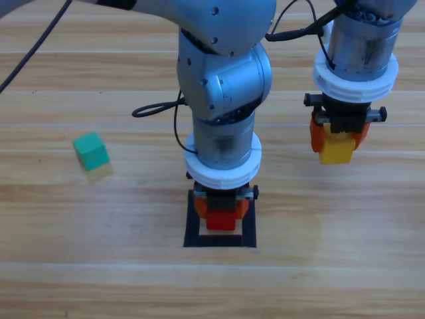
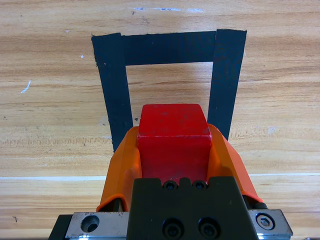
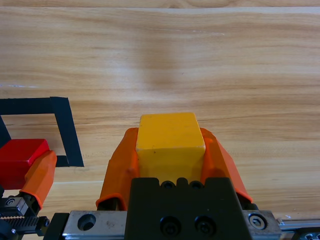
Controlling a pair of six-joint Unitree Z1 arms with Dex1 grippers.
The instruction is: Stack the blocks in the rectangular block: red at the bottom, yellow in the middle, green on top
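Two claws loaded: left claw (image 1: 221,214) pinching red (image 2: 173,134) over rectangular block (image 2: 113,85); right claw (image 1: 337,143) pinching yellow (image 3: 170,137)

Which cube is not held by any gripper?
The green cube, lying free on the table's left; red and yellow are each clamped in jaws.

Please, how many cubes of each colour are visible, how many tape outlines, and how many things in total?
Red cube: 1
Yellow cube: 1
Green cube: 1
Black tape outline: 1
Total: 4
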